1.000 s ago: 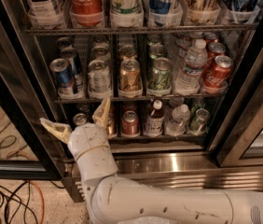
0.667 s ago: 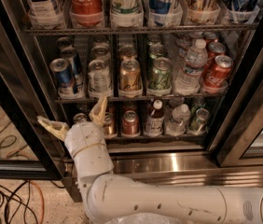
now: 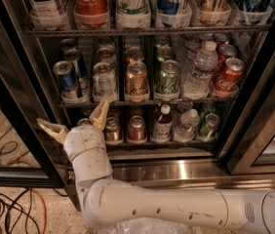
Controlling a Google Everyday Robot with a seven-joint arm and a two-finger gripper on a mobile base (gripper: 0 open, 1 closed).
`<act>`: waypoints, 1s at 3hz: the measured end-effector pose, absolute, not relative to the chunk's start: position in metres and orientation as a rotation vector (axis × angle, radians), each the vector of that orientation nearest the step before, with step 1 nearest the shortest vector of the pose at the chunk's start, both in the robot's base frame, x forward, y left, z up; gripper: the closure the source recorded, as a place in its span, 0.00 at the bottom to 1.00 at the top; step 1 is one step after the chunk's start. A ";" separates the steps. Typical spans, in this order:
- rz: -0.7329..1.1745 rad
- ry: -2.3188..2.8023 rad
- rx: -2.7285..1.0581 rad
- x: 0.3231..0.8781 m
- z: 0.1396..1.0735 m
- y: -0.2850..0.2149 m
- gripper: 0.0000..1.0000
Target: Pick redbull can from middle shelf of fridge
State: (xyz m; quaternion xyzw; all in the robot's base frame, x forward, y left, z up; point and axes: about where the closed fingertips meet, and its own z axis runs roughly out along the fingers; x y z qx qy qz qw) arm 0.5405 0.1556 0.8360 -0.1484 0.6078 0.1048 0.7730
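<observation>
Fingers (image 3: 100, 116) on the tan gripper (image 3: 76, 123) of the white arm (image 3: 157, 211) are spread wide apart, holding nothing. The gripper is just below the front left corner of the dark wire middle shelf (image 3: 176, 102) in the big black-framed fridge (image 3: 176, 169). The slim blue-and-silver redbull can (image 3: 66, 82) stands at that corner.

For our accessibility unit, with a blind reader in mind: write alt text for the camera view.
A white robot arm holds its open gripper just below the left end of the middle shelf of the fridge, under the blue-and-silver redbull can standing there. Other cans and a water bottle share that shelf.
</observation>
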 end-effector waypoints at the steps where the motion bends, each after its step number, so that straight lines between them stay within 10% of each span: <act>1: 0.227 1.317 -0.322 0.540 0.836 0.156 0.19; 3: 0.227 1.317 -0.322 0.541 0.836 0.156 0.53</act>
